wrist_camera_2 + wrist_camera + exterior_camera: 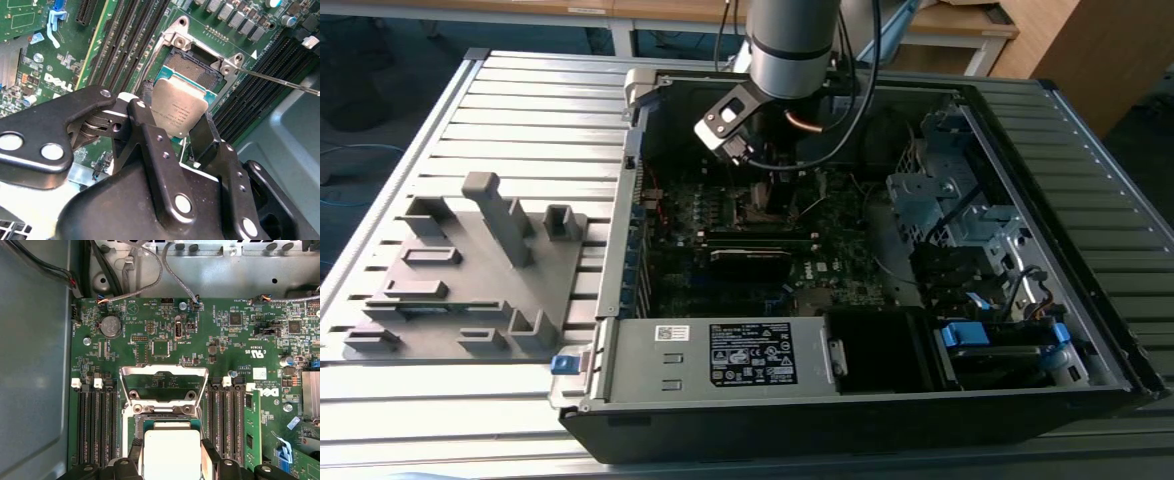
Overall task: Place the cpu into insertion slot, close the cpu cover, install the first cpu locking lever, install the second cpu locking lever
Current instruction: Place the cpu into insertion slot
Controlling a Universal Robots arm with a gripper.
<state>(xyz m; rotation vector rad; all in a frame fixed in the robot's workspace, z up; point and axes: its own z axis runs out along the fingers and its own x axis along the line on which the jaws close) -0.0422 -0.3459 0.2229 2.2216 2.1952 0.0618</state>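
Gripper (176,122) squeezes the cpu (181,106) by two sides, and I see it hanging just above the open insertion slot (195,67).

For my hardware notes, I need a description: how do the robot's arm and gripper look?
The arm is a silver-grey cylinder with a darker band, and black cables hang beside it. The gripper is black, with jointed fingers carrying round silvery pins.

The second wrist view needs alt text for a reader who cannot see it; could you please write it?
The gripper holds the silvery square cpu between its black fingers, just over the open insertion slot on a green motherboard. Black memory slots run along both sides of it.
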